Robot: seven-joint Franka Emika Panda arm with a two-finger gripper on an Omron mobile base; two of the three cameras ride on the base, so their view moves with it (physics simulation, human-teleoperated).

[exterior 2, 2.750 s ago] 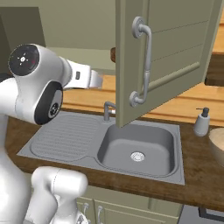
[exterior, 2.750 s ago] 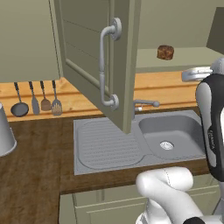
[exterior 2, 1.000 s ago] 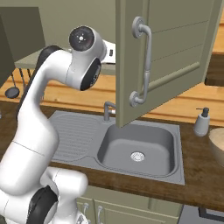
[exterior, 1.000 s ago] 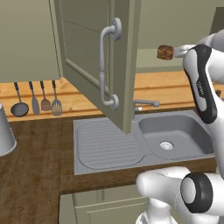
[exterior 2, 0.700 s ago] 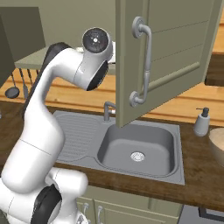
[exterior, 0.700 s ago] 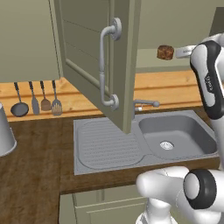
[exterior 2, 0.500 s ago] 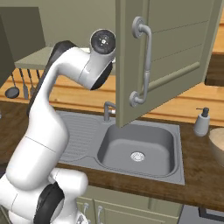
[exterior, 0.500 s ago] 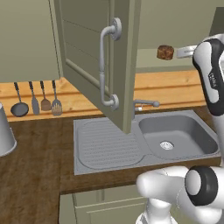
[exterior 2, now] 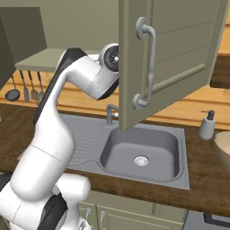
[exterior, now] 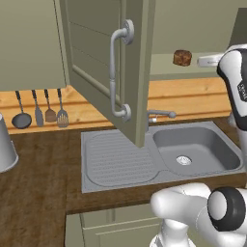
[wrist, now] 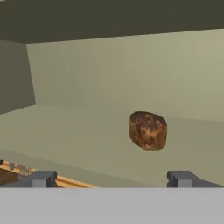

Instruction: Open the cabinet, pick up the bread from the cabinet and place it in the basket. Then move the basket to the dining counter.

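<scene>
Your two-finger gripper point(wrist: 111, 178) stands with its dark tips wide apart and nothing between them, level with the open shelf and looking straight in. One small dark-brown, rough, roundish lump of bread point(wrist: 148, 130) sits alone on the pale shelf floor of the sage-green wall cabinet point(exterior: 103, 72), well back from the near edge and a little right of your centre line; from the left base view it shows on the shelf to the right of the swung-open door, near the arm's wrist. Judge it light and fairly stiff, with a crusty surface that should give good friction; it may dent or crumble if you squeeze hard. Take hold across its middle, on the two flattish sides, with the tips low enough to clear the rounded top. Its far side is hidden, so whether it touches the back wall you probably cannot settle from here. Count: one bread, one long curved grey metal bar handle point(exterior: 116, 73) on each of the two open doors, one grey steel sink point(exterior: 195, 148) below, four hanging utensils point(exterior: 40, 108) at far left, one pale tan speckled basket point(exterior 2: 223, 148) cut by the right edge.
</scene>
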